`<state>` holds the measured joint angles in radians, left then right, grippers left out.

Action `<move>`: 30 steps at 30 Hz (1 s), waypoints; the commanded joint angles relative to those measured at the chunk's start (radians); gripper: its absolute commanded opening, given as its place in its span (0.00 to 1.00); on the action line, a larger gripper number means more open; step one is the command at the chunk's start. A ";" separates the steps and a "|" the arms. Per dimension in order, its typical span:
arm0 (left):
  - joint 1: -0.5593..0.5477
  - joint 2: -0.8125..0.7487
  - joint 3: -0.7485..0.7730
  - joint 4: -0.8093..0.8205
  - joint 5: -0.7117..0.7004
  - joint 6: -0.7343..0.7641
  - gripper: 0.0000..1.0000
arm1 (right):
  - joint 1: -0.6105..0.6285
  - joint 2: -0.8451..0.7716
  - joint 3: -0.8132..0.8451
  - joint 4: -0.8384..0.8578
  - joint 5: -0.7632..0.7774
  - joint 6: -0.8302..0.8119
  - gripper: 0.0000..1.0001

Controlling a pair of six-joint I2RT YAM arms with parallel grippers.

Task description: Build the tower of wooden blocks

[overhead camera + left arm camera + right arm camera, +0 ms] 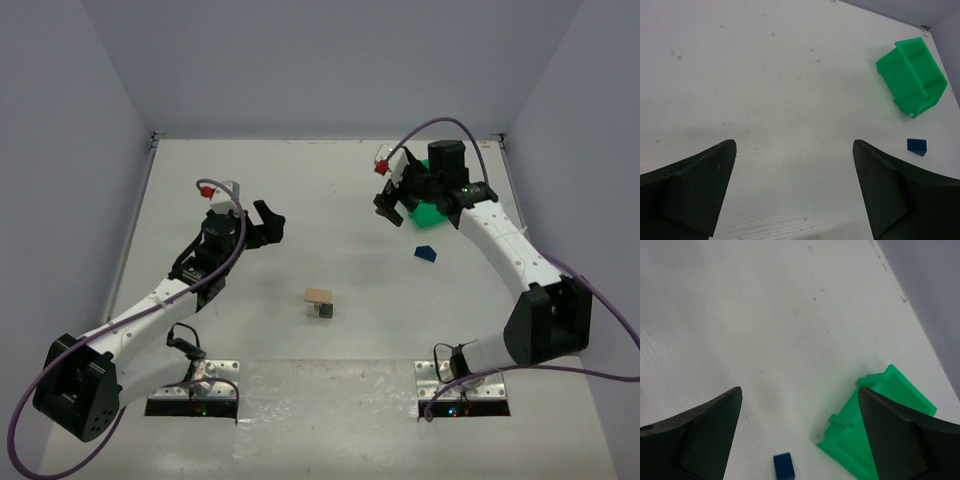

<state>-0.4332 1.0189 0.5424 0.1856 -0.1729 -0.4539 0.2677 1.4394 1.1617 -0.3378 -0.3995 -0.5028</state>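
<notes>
The wood block tower [320,303] stands mid-table: a pale plank on top of small dark grey and tan cubes. A dark blue piece [426,253] lies loose on the table to its right; it also shows in the left wrist view [917,146] and the right wrist view [784,466]. My left gripper [270,222] is open and empty, held above the table left of the tower. My right gripper [392,205] is open and empty, held above the table just beyond the blue piece and beside the green bin.
A green plastic bin [428,208] lies tipped at the back right, partly under my right arm; it shows in the left wrist view [912,77] and the right wrist view [875,430]. Grey walls enclose the table on three sides.
</notes>
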 commanded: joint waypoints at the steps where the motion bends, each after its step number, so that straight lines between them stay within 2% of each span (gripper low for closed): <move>1: -0.002 -0.009 0.037 0.002 -0.071 -0.025 1.00 | -0.103 0.013 -0.003 -0.140 -0.221 -0.320 0.99; 7: -0.002 -0.004 0.042 -0.050 -0.200 -0.041 1.00 | -0.143 0.029 -0.021 -0.218 -0.320 -0.499 0.99; 12: -0.002 0.034 0.049 -0.068 -0.247 -0.040 1.00 | -0.152 0.044 -0.119 -0.246 -0.288 -0.561 0.99; 15: -0.002 0.068 0.073 -0.092 -0.259 -0.037 1.00 | -0.180 0.046 -0.167 -0.240 -0.305 -0.547 0.99; 19: -0.004 0.138 0.124 -0.123 -0.290 -0.035 1.00 | -0.279 0.094 -0.157 -0.202 -0.361 -0.457 0.99; 28: -0.004 0.210 0.198 -0.163 -0.316 -0.030 1.00 | -0.373 0.166 -0.244 -0.060 -0.233 -0.433 0.99; 30: -0.004 0.213 0.202 -0.164 -0.319 -0.029 1.00 | -0.383 0.174 -0.256 -0.035 -0.220 -0.437 0.95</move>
<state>-0.4332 1.2261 0.6991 0.0152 -0.4649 -0.4835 -0.0910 1.5961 0.9310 -0.4572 -0.6479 -0.9416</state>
